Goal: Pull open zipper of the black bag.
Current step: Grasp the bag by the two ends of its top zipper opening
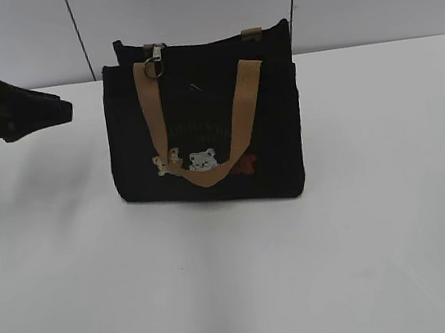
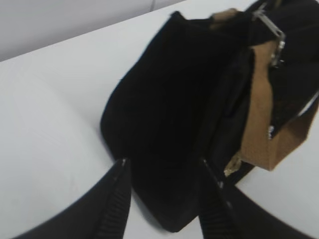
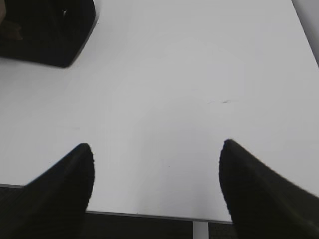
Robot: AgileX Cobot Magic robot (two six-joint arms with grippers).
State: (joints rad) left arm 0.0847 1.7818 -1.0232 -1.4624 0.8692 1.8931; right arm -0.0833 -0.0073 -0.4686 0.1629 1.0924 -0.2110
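Observation:
The black bag (image 1: 200, 128) stands upright mid-table, with tan handles and bear patches on its front. The zipper's silver pull with its ring (image 1: 156, 60) hangs at the top left end of the bag; in the left wrist view the pull (image 2: 272, 36) shows at the upper right. My left gripper (image 1: 61, 110) hovers just left of the bag's left end, apart from it. The left gripper (image 2: 163, 167) is open, its fingers framing the bag's lower end (image 2: 164, 124) without touching. My right gripper (image 3: 157, 147) is wide open over bare table, and a corner of the bag (image 3: 45, 30) lies far up left.
The white table (image 1: 381, 235) extends around the bag. Its near edge (image 3: 149, 215) runs just under the right gripper. A pale panelled wall (image 1: 183, 6) stands behind the bag. A tan handle (image 1: 238, 131) hangs down the bag's front.

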